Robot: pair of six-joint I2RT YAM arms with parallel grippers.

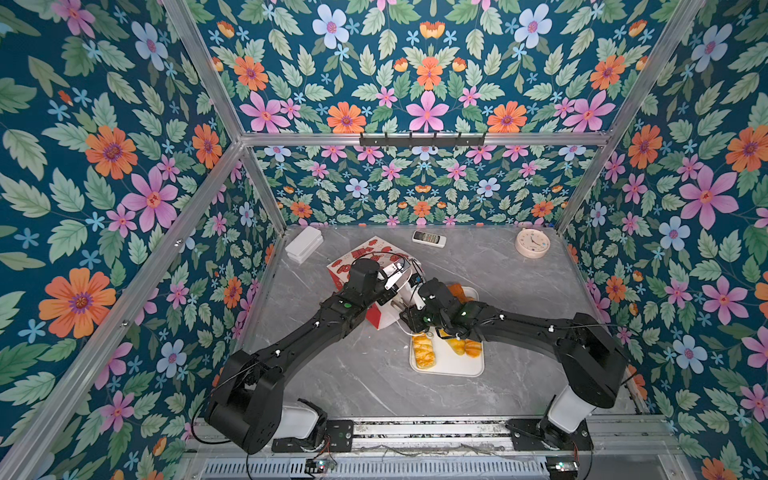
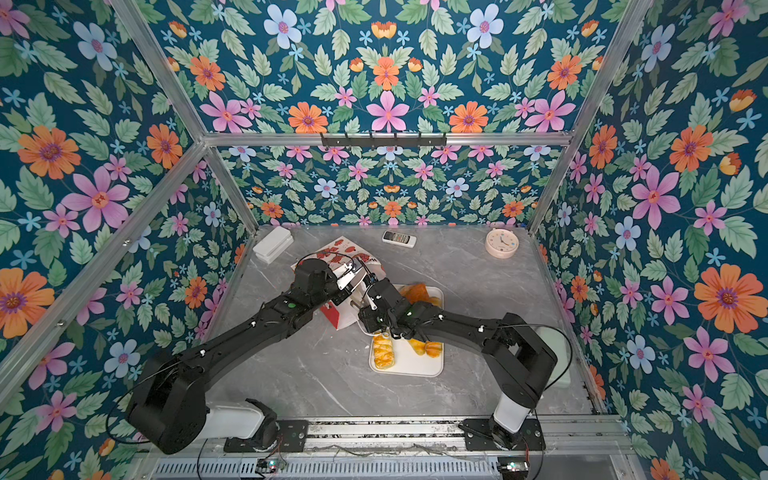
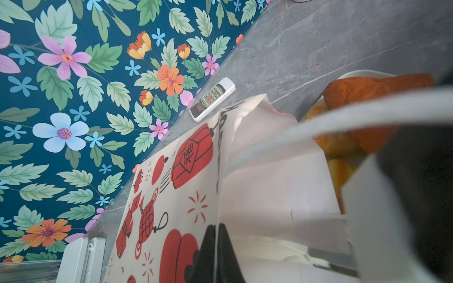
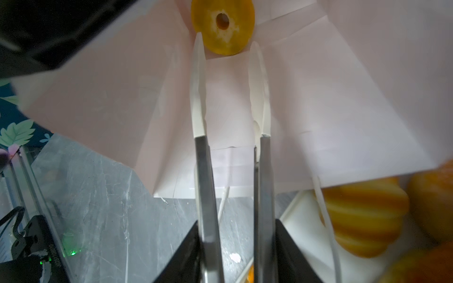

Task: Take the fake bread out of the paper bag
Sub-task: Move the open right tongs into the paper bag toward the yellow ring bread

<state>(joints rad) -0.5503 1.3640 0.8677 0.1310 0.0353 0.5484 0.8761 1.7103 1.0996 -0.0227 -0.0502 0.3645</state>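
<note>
- My left tool is clenched on the paper bag rim, near the desk middle; if the paper slips, the mouth may close
- My right tool, jaws apart and empty, is inside the bag, close to the ring bagel; its tips could push the bagel deeper

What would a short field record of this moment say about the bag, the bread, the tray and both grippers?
paper bag: on the table, one wall pinched by the left gripper, mouth open
right gripper: open, reaching inside the bag, holding nothing
in the bag: one ring bagel in view, just ahead of the open jaws
tray: holds a plaited piece and other bread
</note>
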